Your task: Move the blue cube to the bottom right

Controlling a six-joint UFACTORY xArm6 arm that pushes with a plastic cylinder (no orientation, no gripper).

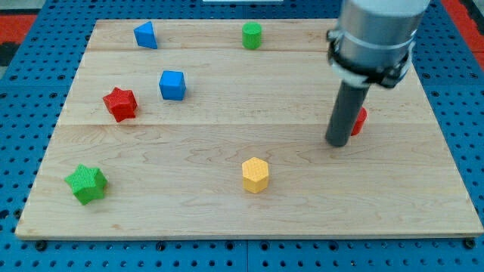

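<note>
The blue cube (172, 85) sits on the wooden board (189, 204) at the view's upper left. My tip (337, 143) rests on the board at the view's right, far from the cube. It stands right beside a red block (359, 121), which the rod partly hides. A red star-shaped block (120, 103) lies just left of the blue cube.
A blue wedge-like block (146, 35) and a green cylinder (252, 35) lie near the view's top edge. A yellow hexagonal block (255, 174) sits at the lower middle. A green star-shaped block (86, 183) lies at the lower left.
</note>
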